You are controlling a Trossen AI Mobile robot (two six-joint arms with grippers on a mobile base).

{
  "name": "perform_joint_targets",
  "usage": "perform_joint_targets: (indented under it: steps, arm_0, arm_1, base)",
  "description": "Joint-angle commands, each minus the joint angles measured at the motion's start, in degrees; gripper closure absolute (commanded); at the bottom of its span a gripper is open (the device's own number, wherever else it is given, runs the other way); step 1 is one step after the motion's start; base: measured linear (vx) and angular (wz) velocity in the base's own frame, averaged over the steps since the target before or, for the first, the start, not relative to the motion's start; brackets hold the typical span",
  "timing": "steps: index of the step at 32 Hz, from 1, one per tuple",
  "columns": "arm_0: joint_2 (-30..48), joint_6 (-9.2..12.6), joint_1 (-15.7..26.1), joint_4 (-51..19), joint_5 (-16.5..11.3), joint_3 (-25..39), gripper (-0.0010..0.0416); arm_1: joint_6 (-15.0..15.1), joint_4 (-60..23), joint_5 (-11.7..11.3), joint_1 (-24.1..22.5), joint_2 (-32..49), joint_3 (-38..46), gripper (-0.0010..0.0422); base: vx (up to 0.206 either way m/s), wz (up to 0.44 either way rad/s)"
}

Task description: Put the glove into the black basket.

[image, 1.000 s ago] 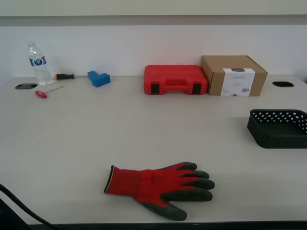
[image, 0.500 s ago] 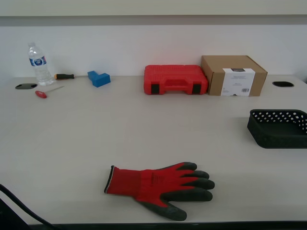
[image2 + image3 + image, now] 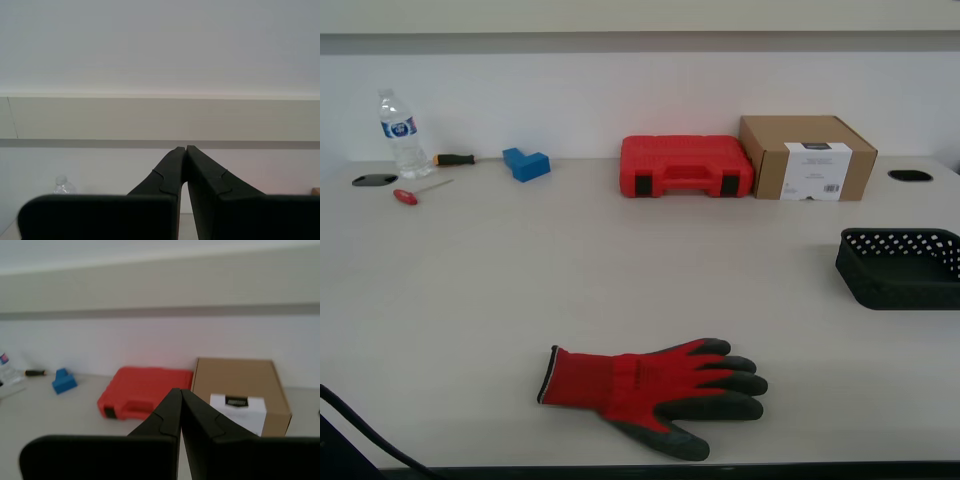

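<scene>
Comparing the exterior view with the earlier frames, nothing has shifted. The red knit glove with dark grey coated fingers (image 3: 650,396) lies flat at lower centre of the frame on the pale counter (image 3: 520,280), fingers toward the exterior view's right. The shallow black perforated plastic basket (image 3: 901,267) sits well apart at the right edge; its inside is not visible. Neither gripper shows here.

In the second wrist view, my second gripper (image 3: 186,149) has its jaws pressed together on nothing, facing the wall; no glove appears.

In the first wrist view, my first gripper (image 3: 180,391) likewise has jaws closed and empty, before a red hard plastic toolcase (image 3: 140,390) and brown cardboard box (image 3: 240,390).
</scene>
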Motion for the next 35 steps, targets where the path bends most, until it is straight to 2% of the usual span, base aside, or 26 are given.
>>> perform_joint_targets:
  steps: [1,2,5,6,12,16,20,24,25,26,27,28,30,32,33,35]
  arm_0:
    - [0.0,0.5,0.2,-6.6,-3.1,0.0,0.0405]
    - [0.0,0.8,0.3,-7.4,-3.9,0.0,0.0405]
    - [0.1,2.9,1.3,-10.2,-9.0,0.0,0.0405]
    - [0.1,3.2,2.3,-11.6,-9.8,0.0,0.0405]
    - [1.9,3.2,9.8,-21.9,-9.6,0.0,0.0405]
    - [8.9,3.3,18.1,-26.1,-9.6,0.4,0.0405]
    - [16.5,3.1,22.9,-32.4,-8.6,4.3,0.0405]
    - [27.1,-0.4,27.1,-38.5,-5.9,11.5,0.0405]
    - [31.3,-2.9,28.1,-40.4,-4.5,14.8,0.0405]
    - [34.7,-4.8,29.0,-42.2,-3.8,17.5,0.0405]
    - [36.6,-5.7,29.4,-43.2,-3.3,19.1,0.0405]
    - [40.9,-8.1,30.2,-45.6,-2.8,22.5,0.0405]
    - [47.6,-13.7,31.4,-49.9,-2.7,27.8,0.0405]
    - [51.8,-17.2,32.4,-52.2,-2.8,31.2,0.0405]
    - [53.5,-17.9,32.9,-52.6,-2.9,32.3,0.0405]
    - [55.7,-17.8,33.4,-52.5,-3.0,33.6,0.0405]
  arm_1:
    - [0.0,0.2,0.1,0.0,0.0,0.0,0.0412]
    - [0.0,0.2,0.1,0.0,0.0,0.0,0.0412]
    - [0.0,0.2,0.1,0.0,0.0,0.0,0.0412]
    - [0.0,0.2,0.1,0.0,0.0,0.0,0.0412]
    - [0.0,0.2,0.1,0.0,0.0,0.0,0.0412]
    - [0.0,0.2,0.1,0.0,0.0,0.0,0.0412]
    - [0.0,0.2,0.1,0.0,0.0,0.0,0.0412]
    - [0.0,0.2,0.1,0.0,0.0,0.0,0.0412]
    - [0.0,0.2,0.1,0.0,0.0,0.0,0.0412]
    - [0.0,0.2,0.1,0.0,0.0,0.0,0.0412]
    - [0.0,0.2,0.1,0.0,0.0,0.0,0.0412]
    - [0.0,0.2,0.1,0.0,0.0,0.0,0.0412]
    - [0.0,0.2,0.1,0.0,0.0,0.0,0.0412]
    - [0.0,0.2,0.1,0.0,0.0,0.0,0.0412]
    - [0.0,0.2,0.1,0.0,0.0,0.1,0.0412]
    - [0.0,0.2,0.1,0.0,0.0,0.1,0.0412]
  base:
    - [0.0,0.0]
    - [0.0,0.0]
    - [0.0,0.0]
    - [0.0,0.0]
    - [0.0,0.0]
    - [0.0,0.0]
    - [0.0,0.0]
    - [0.0,0.0]
    - [0.0,0.0]
    - [0.0,0.0]
    - [0.0,0.0]
    - [0.0,0.0]
    - [0.0,0.0]
    - [0.0,0.0]
    - [0.0,0.0]
    - [0.0,0.0]
